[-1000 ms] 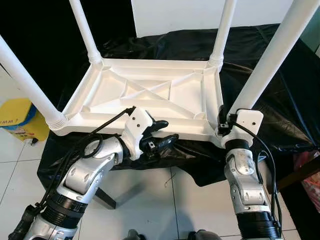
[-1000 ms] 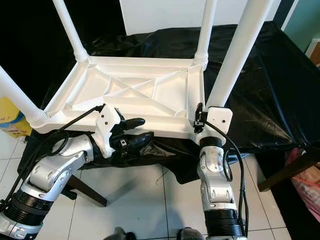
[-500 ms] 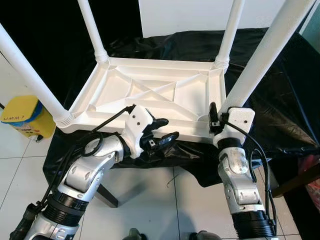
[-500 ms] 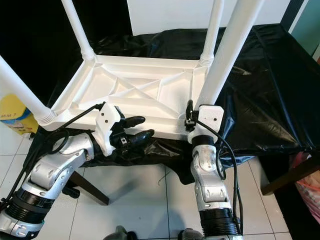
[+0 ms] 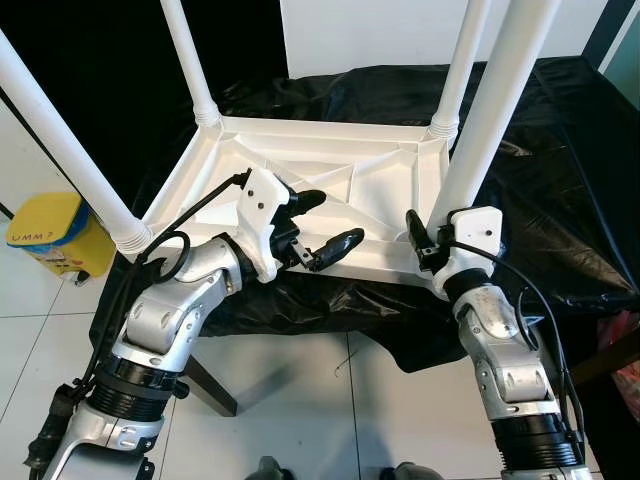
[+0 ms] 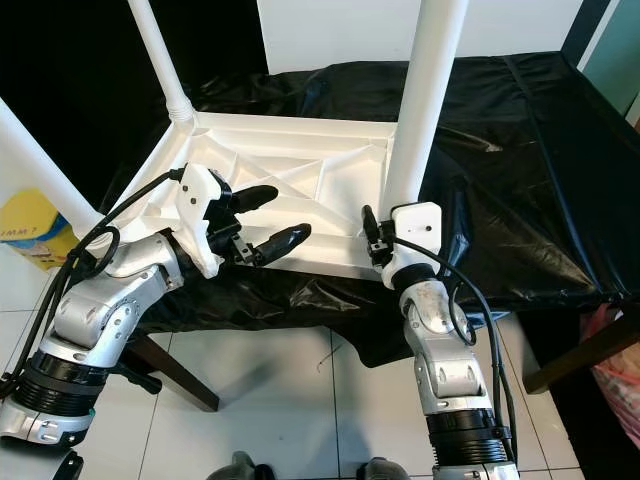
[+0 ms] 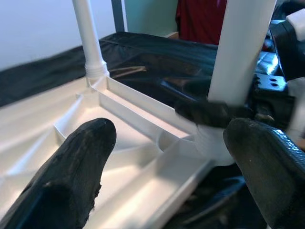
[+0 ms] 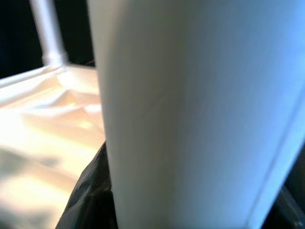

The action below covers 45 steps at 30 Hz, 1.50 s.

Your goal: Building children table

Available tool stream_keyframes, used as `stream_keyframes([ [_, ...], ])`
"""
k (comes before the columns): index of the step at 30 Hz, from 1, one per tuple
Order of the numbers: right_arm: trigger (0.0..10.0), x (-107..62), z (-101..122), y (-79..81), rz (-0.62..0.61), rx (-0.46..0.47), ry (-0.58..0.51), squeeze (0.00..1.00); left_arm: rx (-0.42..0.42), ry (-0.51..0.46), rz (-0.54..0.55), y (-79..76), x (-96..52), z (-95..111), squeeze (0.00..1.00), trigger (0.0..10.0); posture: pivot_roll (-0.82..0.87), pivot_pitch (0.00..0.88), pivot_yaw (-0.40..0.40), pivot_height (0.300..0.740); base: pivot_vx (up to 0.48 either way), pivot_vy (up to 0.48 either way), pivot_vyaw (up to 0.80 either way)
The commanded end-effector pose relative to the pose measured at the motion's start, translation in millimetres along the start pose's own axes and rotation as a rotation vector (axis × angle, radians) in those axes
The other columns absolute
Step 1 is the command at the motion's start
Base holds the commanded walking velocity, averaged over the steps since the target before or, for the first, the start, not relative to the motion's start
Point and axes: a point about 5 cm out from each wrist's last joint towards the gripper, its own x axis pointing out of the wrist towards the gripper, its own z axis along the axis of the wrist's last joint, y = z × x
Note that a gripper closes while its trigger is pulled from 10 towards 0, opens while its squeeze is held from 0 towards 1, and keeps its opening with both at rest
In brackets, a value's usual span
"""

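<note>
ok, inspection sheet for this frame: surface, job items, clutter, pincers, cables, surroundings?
Surface: black sheet draped over a table.
Job's things: white children's tabletop upside down, four white legs up; near-right leg at its corner, not yet fixed.
Clutter: nothing seen on the sheet.
Grippers: left pincer open over the tabletop's near edge; right pincer clamped on the near-right leg's base.
Cables: black cables looped along both arms.
Surroundings: yellow bin, white tiled floor.

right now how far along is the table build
Nearly done, it seems: the tabletop lies upside down on the black sheet with three white legs standing at its corners. In hand: the right gripper holds the near-right leg at its base. The left gripper hovers open over the near edge. Left: fixing the near-right leg, then flipping the table upright.
</note>
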Motion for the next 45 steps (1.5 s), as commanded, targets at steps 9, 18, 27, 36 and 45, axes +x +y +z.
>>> stream_keyframes([
  [9, 10.0, -9.2, 7, -8.1, 0.355, -0.006, 0.033, 0.00, 0.070, -0.051, -0.099, -15.0, 30.3, 13, 0.00, 10.0, 0.00, 0.085, 0.006, 0.740, 0.000, 0.000, 0.00],
  [18, 10.0, -17.4, 6, -5.4, 0.528, -0.003, 0.086, 0.00, -0.005, -0.100, -0.229, -20.4, 39.4, 27, 0.00, 10.0, -0.01, 0.080, 0.004, 0.740, 0.000, 0.000, 0.00],
  [27, 10.0, -25.3, 3, 4.3, 0.708, -0.023, 0.153, 0.00, -0.031, -0.121, -0.338, -20.7, 46.3, 37, 0.00, 10.0, -0.02, 0.074, 0.013, 0.740, 0.000, 0.000, 0.00],
  [36, 10.0, -27.0, 0, 8.9, 0.859, -0.046, 0.214, 0.00, -0.110, -0.182, -0.568, -21.8, 40.5, 62, 0.00, 10.0, -0.01, 0.065, 0.019, 0.740, 0.000, 0.000, 0.00],
  [45, 10.0, -27.7, -2, 13.6, 0.910, -0.066, 0.225, 0.00, -0.234, -0.262, -0.645, -10.2, 37.2, 84, 0.00, 10.0, -0.01, 0.055, 0.029, 0.740, 0.000, 0.000, 0.00],
])
